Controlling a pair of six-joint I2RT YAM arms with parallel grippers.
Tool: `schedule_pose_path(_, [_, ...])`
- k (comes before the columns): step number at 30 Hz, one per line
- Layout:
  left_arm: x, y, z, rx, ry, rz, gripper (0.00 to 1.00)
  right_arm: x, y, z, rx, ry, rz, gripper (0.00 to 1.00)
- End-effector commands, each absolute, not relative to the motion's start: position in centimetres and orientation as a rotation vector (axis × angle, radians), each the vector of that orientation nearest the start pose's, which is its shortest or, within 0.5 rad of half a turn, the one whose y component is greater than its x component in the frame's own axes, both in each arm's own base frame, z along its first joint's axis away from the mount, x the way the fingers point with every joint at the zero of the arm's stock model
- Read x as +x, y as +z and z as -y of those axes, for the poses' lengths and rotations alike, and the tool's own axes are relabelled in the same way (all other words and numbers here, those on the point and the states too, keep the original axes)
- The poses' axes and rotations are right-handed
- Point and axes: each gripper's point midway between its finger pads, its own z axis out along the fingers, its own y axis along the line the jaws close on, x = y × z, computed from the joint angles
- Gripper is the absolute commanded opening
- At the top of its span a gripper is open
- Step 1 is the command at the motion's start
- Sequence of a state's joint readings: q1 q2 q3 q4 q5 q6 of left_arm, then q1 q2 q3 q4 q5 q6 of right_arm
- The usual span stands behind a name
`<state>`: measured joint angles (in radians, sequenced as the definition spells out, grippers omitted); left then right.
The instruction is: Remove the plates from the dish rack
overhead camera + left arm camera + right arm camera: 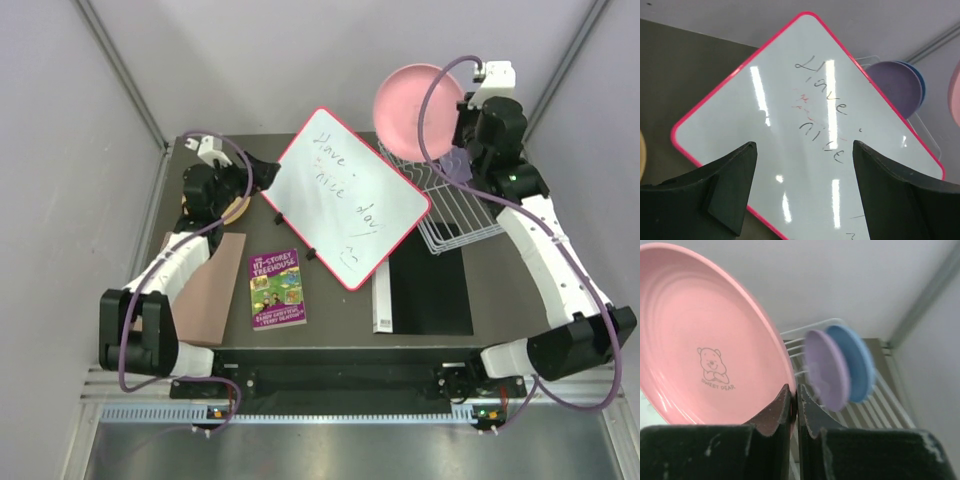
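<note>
As things stand, table [340, 312]: dark top, with both arm bases at its near edge.
whiteboard [345, 195]: red-rimmed and scribbled on, lying aslant mid-table between the 2 arms.
dish rack [455, 215]: white wire, at the far right, just beside the whiteboard's right corner.
black mat [430, 290]: flat, just on the near side of the dish rack.
pink plate [705, 335]: out of the dish rack and in the air above its far-left corner, tilted, with the bear print facing the right wrist camera.
lilac plate [827, 370]: on edge in the dish rack, beyond and to the right of the claw.
blue plate [857, 362]: on edge just behind the lilac plate, overlapping it.
orange-yellow plate [235, 208]: flat on the table at the far left, mostly hidden under the left arm (a mere sliver in the left wrist view).
right gripper [795, 400]: pinched almost closed on the pink plate's rim.
left gripper [805, 150]: fingers spread wide with nothing between them, over the whiteboard's left part.
progress: by my reckoning 1 plate is down, 1 is in hand, and 2 are not yet lifted.
key relation: the pink plate spreads up and to the left from the right claw, so laying it flat likely needs a wrist turn. For the 2 plates in the dish rack, the right arm is plainly nearer; the left is well apart, across the whiteboard.
</note>
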<state>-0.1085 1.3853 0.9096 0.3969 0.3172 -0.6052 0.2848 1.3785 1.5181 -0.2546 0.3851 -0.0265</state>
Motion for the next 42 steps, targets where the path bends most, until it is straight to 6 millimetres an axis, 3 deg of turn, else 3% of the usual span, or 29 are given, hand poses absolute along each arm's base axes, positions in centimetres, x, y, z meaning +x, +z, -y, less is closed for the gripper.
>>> schedule_pose_path(1, [43.7, 30.0, 15.7, -0.066, -0.925, -1.571, 0.81, 41.3, 39.1, -13.8, -0.124, 0.386, -1.704, 0.0])
schedule_pose_path(9, [42.7, 31.2, 18.4, -0.026, -0.978, -1.472, 0.8, 40.4, 36.1, -17.4, -0.195, 0.614, -1.756, 0.0])
schedule_pose_path(11, [42.2, 32.2, 18.9, -0.009, -0.996, -1.425, 0.8, 40.3, 35.5, -17.7, -0.197, 0.632, -1.764, 0.0])
schedule_pose_path(22, [40.4, 33.2, 21.1, 0.066, -1.005, -1.364, 0.8, 40.6, 33.9, -18.9, -0.208, 0.664, -1.8, 0.0])
schedule_pose_path(34, [39.2, 34.2, 20.9, 0.052, -0.957, -1.354, 0.8, 42.7, 31.9, -19.1, -0.182, 0.618, -1.833, 0.0])
schedule_pose_path(42, [39.4, 33.1, 21.7, 0.063, -0.978, -1.39, 0.79, 42.7, 31.8, -20.8, -0.211, 0.665, -1.831, 0.0])
